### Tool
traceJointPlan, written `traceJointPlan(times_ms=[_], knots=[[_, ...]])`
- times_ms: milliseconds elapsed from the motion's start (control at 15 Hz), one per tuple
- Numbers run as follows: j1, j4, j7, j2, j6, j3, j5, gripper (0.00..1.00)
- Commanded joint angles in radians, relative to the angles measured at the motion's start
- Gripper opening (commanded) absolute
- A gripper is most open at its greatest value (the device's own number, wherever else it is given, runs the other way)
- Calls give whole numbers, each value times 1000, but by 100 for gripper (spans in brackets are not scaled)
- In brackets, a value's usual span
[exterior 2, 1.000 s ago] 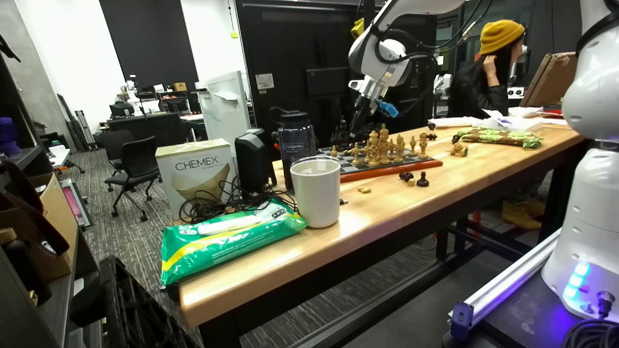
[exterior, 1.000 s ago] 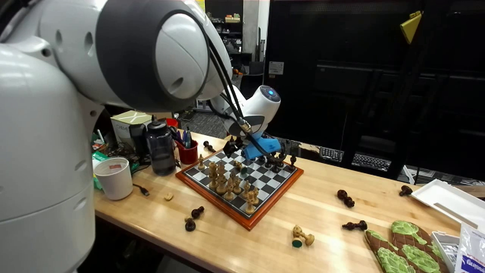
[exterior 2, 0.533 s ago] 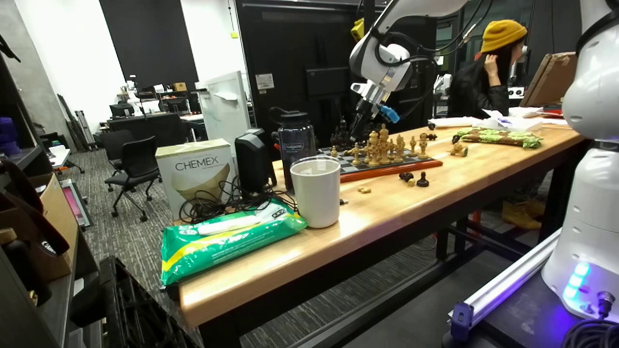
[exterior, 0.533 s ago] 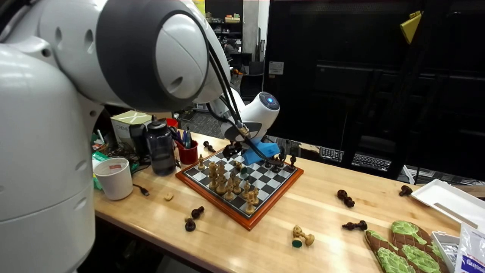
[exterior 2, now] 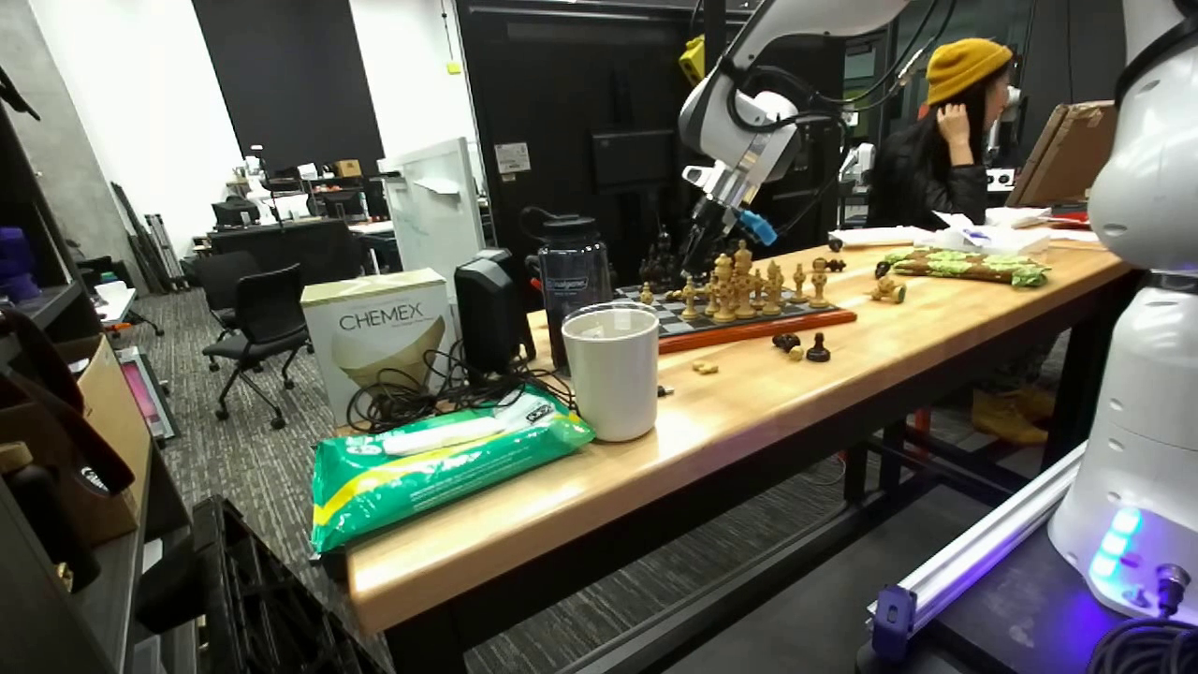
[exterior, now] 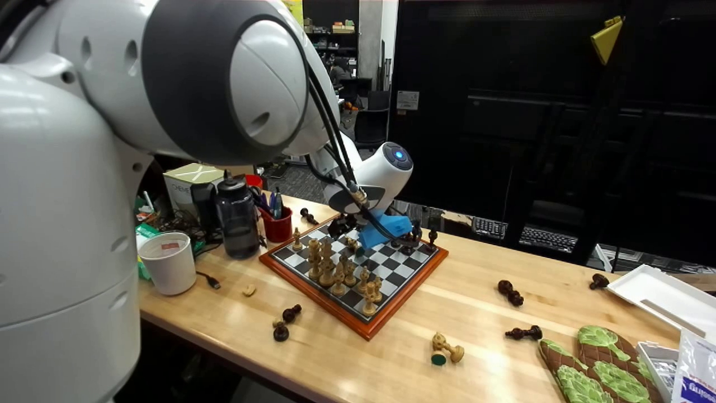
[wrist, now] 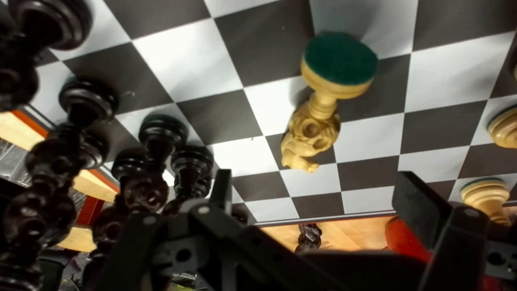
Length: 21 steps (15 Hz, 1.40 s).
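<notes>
Gripper (wrist: 317, 198) above a chessboard (wrist: 190, 60), near a toppled light-wood chess piece (wrist: 313, 129)
Jaws stand wide apart, holding nothing; the piece lies around the board's middle, between dark chessmen (wrist: 163, 135) along one edge and light chessmen (exterior: 314, 263) toward the opposite edge.

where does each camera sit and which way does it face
In an exterior view: close beside the arm, looking down across the table at the chessboard; the arm fills the picture's left.
In an exterior view: off the table's end near the white mug, looking along the table; robot base at the picture's right, arm reaching in from the top.
Wrist view: behind the open gripper, angled down at the chessboard and a toppled light piece; the gripper's fingers show low.
Both exterior views share the chessboard, table, white mug and arm.
</notes>
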<state>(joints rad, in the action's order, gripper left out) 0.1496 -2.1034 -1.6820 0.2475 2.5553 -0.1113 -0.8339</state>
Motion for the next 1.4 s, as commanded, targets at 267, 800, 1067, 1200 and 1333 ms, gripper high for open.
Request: traceJointPlan(times_ms=[267,800,1067,1200,1333], knots=[[-20,-25,-52,-20,34,7,-23,100],[-101,-60,201,-33,108,43,319,100],[-114,-58,375,-40,89,42,540,100],[-118,-52,449,-45,67,42,628,100],[-123,-43,522,-50,42,46,713,100]])
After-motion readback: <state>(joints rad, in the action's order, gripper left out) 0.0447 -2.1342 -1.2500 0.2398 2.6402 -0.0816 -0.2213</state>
